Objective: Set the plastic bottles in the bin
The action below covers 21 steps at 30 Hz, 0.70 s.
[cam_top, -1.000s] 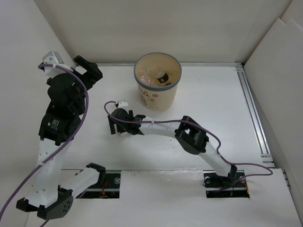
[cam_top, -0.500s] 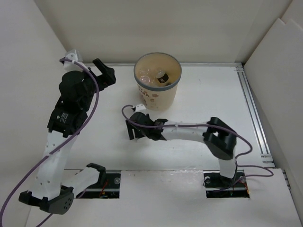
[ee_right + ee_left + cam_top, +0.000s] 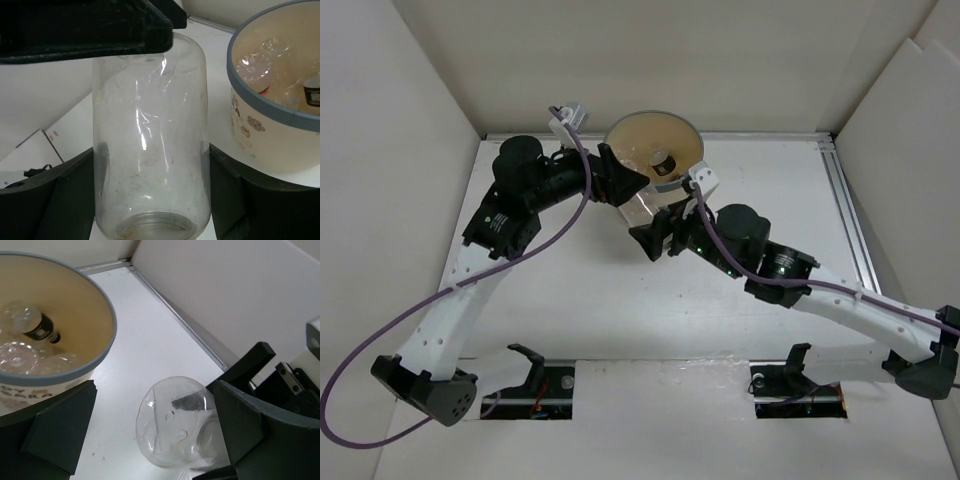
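Observation:
My right gripper (image 3: 655,235) is shut on a clear plastic bottle (image 3: 642,208) and holds it in the air beside the bin (image 3: 672,182). In the right wrist view, both fingers press the sides of the bottle (image 3: 150,130), whose open mouth faces the camera. My left gripper (image 3: 625,185) is open, its jaws straddling the bottle's base (image 3: 180,425), which rests against one finger (image 3: 245,430). The tan, grey-rimmed bin (image 3: 107,315) holds several clear bottles, one black-capped (image 3: 42,327).
The bin's printed side (image 3: 245,132) stands just right of the held bottle. White walls enclose the table on three sides. A metal rail (image 3: 855,235) runs along the right edge. Both arm bases sit at the near edge.
My right gripper has risen from the table and carried the bottle up to the bin. My left gripper has swung right from the back left corner to the bottle.

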{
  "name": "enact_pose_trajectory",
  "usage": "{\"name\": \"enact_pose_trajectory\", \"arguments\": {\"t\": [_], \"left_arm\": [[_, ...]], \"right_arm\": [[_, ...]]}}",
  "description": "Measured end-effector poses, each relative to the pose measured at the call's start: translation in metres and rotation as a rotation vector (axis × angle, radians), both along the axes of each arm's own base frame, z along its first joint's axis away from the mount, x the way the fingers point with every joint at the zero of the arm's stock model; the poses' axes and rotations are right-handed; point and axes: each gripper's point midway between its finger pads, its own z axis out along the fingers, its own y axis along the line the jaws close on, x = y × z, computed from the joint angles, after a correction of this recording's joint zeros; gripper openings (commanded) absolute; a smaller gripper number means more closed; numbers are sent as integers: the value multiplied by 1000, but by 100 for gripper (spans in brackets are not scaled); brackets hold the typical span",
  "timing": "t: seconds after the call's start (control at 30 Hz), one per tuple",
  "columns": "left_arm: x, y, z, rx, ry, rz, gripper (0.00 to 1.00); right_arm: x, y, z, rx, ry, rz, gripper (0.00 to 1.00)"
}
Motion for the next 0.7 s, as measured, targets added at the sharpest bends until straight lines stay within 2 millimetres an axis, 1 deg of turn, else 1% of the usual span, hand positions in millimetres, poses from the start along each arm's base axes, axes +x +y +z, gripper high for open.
{"name": "enact_pose_trajectory", "arguments": {"t": [0.07,0.17,0.37,0.5,0.7], "left_arm": [[-9,-6,6,-12,-22,-62,100],[-21,-15,9,-37,-55,-160,100],[-42,-27,4,-64,-54,-316,100],[-49,-32,2,-87,-43,-379,100],[-55,-40,1,-139,-12,-446,100]], "right_arm": [[-5,-7,1,-11,-29,8,12],[-6,-16,6,-22,-63,4,12],[-6,-26,17,-26,-116,-10,12],[-5,-28,26,-13,-146,-17,12],[-5,-26,33,5,-175,-6,12]]}}
